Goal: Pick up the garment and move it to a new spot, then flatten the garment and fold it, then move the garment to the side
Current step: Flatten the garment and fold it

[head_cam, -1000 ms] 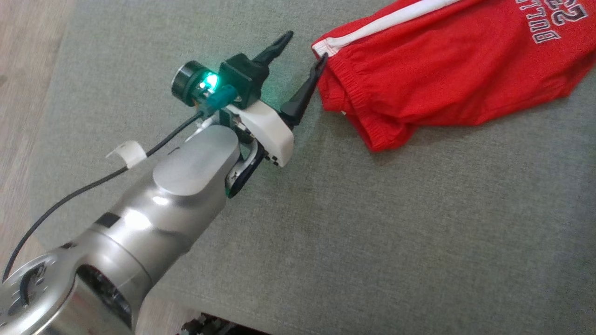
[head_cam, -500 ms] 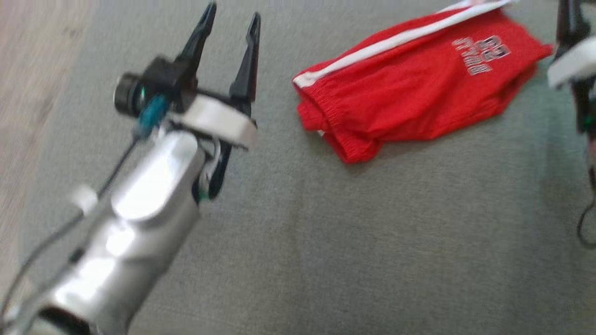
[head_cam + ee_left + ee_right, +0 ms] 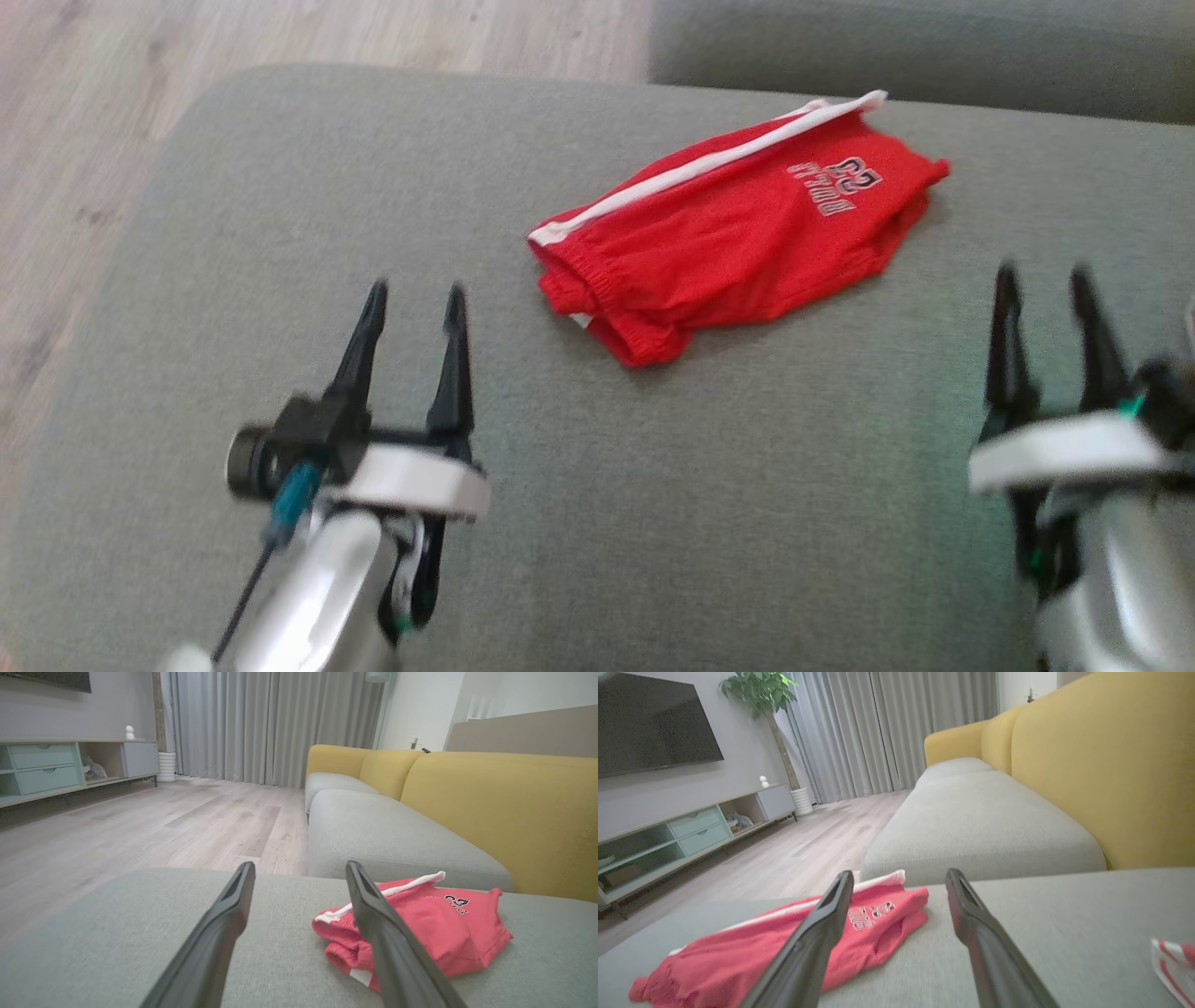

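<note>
The garment is a pair of red shorts with a white side stripe and white lettering, folded over on the grey cushion. It also shows in the left wrist view and the right wrist view. My left gripper stands open at the lower left, apart from the shorts and nearer than them. My right gripper stands open at the lower right, also clear of the cloth. Nothing lies between either pair of fingers.
The grey cushion ends at a rounded edge toward the wooden floor on the left. A second grey seat and yellow backrests lie beyond. A red-and-white cloth lies at the right wrist view's edge.
The head camera has swung, so the whole picture shifted. My left gripper has drawn back from the shorts' waistband, which it touched a second ago. My right gripper has come into view.
</note>
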Available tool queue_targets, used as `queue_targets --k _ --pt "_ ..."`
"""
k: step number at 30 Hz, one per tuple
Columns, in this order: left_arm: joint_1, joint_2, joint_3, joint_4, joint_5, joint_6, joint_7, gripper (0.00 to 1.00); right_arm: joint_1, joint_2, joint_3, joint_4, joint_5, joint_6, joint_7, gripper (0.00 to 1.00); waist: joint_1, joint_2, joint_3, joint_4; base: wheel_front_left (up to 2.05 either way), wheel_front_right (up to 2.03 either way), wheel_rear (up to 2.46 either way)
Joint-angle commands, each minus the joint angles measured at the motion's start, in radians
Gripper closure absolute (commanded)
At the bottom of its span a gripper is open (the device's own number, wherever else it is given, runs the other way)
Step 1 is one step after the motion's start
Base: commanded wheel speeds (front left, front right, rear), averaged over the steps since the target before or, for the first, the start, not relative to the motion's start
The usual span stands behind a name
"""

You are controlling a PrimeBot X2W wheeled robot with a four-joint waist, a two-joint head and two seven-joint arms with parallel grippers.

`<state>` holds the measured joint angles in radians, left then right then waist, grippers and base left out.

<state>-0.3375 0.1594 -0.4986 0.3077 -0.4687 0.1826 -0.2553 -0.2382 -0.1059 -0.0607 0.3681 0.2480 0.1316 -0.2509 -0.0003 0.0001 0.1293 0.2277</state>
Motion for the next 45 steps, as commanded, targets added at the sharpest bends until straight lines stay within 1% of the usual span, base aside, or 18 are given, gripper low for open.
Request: queue_targets --k 1,5,10,15,20,25,28,32,36,37,40,43,45 --pt "-0.018 0.006 0.052 -0.04 0.017 -0.006 -0.006 0.0 -0.002 0.006 0.018 -0.043 -0.009 -0.001 -0.011 0.0 0.0003 -0.0001 -0.018 -0.018 0.0 0.0 0.0" --pt "0.074 -0.029 0.115 -0.067 0.068 -0.031 -0.006 0.0 0.095 0.036 0.022 -0.095 -0.039 -0.001 -0.009 0.0 0.0003 -0.0001 -0.028 -0.031 0.0 0.0 0.0" --pt "0.129 -0.064 0.171 -0.077 0.121 -0.071 -0.006 0.0 0.124 0.047 0.022 -0.129 -0.06 -0.001 0.014 0.0 0.0003 -0.0001 -0.022 -0.031 0.0 0.0 0.0" --pt "0.106 -0.09 0.183 -0.069 0.162 -0.112 -0.006 0.0 0.08 0.041 -0.001 -0.141 -0.094 -0.001 0.078 0.0 0.0003 -0.0001 0.023 0.002 0.0 0.0 0.0" --pt "0.065 -0.102 0.185 -0.053 0.185 -0.136 -0.006 0.0 -0.055 0.014 -0.043 -0.105 -0.131 -0.001 0.177 0.0 0.0003 -0.0001 0.102 0.046 0.0 0.0 0.0" --pt "0.021 -0.107 0.172 -0.042 0.196 -0.156 -0.006 0.0 -0.237 -0.024 -0.097 -0.008 -0.139 -0.001 0.273 0.0 0.0003 -0.0001 0.182 0.102 0.0 0.0 0.0" --pt "0.004 -0.108 0.166 -0.042 0.185 -0.155 -0.006 0.0 -0.335 -0.046 -0.137 0.078 -0.157 -0.001 0.313 0.0 0.0003 -0.0001 0.216 0.13 0.0 0.0 0.0" --pt "-0.014 -0.109 0.134 -0.035 0.152 -0.152 -0.006 0.0 -0.427 -0.07 -0.168 0.217 -0.165 -0.001 0.358 0.0 0.0003 -0.0001 0.241 0.163 0.0 0.0 0.0" --pt "-0.027 -0.109 0.112 -0.031 0.132 -0.142 -0.006 0.0 -0.479 -0.099 -0.203 0.341 -0.192 -0.001 0.358 0.0 0.0003 -0.0001 0.242 0.181 0.0 0.0 0.0" --pt "-0.027 -0.109 0.112 -0.031 0.132 -0.142 -0.006 0.0 -0.479 -0.099 -0.203 0.341 -0.192 -0.001 0.358 0.0 0.0003 -0.0001 0.242 0.181 0.0 0.0 0.0" --pt "-0.026 -0.109 0.107 -0.022 0.132 -0.141 -0.006 0.0 -0.502 -0.106 -0.217 0.431 -0.21 -0.001 0.354 0.0 0.0003 -0.0001 0.233 0.184 0.0 0.0 0.0" --pt "-0.026 -0.109 0.111 -0.017 0.135 -0.141 -0.006 0.0 -0.521 -0.102 -0.207 0.498 -0.214 -0.001 0.345 0.0 0.0003 -0.0001 0.226 0.184 0.0 0.0 0.0" --pt "-0.026 -0.109 0.112 -0.017 0.135 -0.14 -0.006 0.0 -0.532 -0.11 -0.184 0.535 -0.219 -0.001 0.337 0.0 0.0003 -0.0001 0.226 0.184 0.0 0.0 0.0"
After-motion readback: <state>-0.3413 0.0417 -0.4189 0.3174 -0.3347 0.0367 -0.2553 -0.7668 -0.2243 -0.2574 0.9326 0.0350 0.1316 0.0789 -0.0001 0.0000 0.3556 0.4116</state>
